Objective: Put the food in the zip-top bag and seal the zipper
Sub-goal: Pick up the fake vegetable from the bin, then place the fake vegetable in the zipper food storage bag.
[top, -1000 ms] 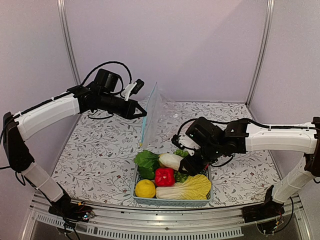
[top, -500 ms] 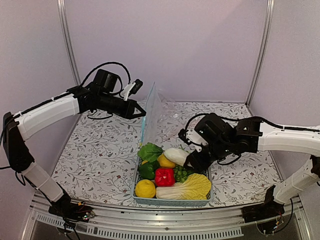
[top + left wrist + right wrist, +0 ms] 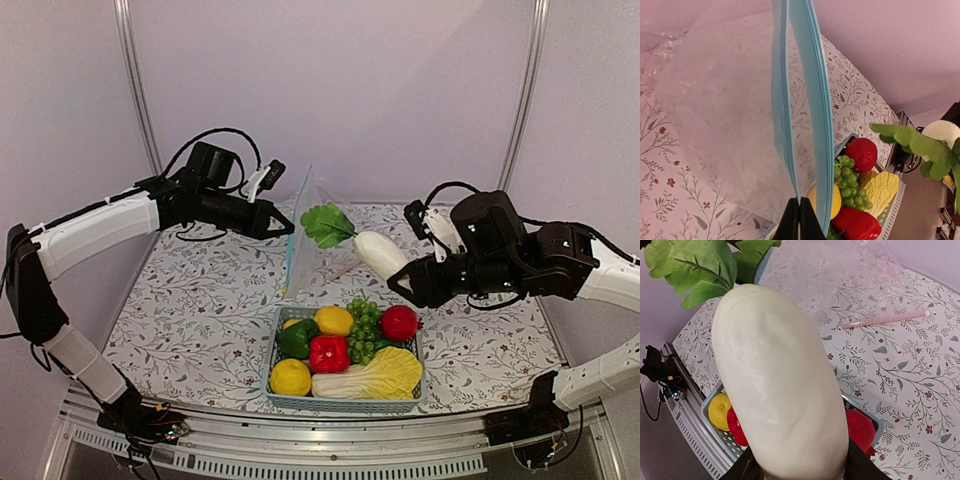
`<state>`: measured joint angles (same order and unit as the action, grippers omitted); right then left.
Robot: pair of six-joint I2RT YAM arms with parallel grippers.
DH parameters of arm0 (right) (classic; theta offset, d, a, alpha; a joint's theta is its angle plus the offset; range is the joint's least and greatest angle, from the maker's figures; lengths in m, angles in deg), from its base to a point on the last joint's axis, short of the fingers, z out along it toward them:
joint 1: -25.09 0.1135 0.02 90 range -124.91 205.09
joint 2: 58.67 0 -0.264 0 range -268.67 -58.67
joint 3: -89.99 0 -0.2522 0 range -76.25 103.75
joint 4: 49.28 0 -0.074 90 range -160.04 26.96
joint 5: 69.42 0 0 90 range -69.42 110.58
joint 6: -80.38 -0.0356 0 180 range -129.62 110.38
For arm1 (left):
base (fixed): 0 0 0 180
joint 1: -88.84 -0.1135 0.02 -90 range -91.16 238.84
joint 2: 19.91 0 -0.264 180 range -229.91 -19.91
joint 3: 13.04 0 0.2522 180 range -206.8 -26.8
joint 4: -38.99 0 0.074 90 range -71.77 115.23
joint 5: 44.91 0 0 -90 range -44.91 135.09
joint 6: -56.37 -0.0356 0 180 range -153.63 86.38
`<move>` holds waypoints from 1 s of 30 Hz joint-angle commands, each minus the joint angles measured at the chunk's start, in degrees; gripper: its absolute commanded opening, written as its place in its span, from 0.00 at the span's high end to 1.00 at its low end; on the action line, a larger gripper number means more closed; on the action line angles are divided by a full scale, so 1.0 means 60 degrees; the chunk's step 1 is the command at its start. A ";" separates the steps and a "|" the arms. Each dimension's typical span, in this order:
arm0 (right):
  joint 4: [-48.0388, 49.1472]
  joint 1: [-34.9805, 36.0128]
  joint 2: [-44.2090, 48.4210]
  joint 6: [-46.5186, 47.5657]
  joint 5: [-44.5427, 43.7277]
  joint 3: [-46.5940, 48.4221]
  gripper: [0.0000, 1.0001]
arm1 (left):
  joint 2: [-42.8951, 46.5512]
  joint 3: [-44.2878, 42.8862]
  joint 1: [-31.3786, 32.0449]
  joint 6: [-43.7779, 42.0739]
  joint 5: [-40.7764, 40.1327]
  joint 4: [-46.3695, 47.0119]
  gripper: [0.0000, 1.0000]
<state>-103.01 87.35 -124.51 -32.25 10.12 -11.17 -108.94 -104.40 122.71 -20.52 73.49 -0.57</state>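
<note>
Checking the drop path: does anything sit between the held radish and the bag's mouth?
Nothing does. In the top view the white radish, held by the right gripper, has its leaves almost at the zip-top bag; the gap between them is bare air.

Both arms wear white shells on the long links, with black joints. The left arm [image 3: 95,225] carries a looping black cable [image 3: 225,128] and a small white block [image 3: 262,178] behind its slim black hand [image 3: 288,228]. The right arm [image 3: 600,280] has a bulky black wrist and a black hand [image 3: 402,284]. Their black bases [image 3: 140,415] have thin wires.
</note>
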 commanded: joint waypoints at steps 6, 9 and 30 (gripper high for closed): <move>0.2724 0.0054 -0.1488 -0.1343 -0.0517 0.1210 0.71 | -0.0019 0.0248 0.0305 0.0183 0.0250 0.0358 1.00; 0.3205 0.0053 -0.2144 -0.1474 -0.0187 0.1649 0.71 | -0.0009 0.0277 0.0345 0.0213 0.0232 0.0380 1.00; 0.3933 -0.0854 -0.4088 -0.4165 0.1636 0.1947 0.73 | 0.0302 0.0653 0.0418 0.0350 0.0378 0.0992 1.00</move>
<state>-80.91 83.61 -148.53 -52.47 18.45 1.24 -108.83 -101.63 124.59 -18.60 76.16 3.67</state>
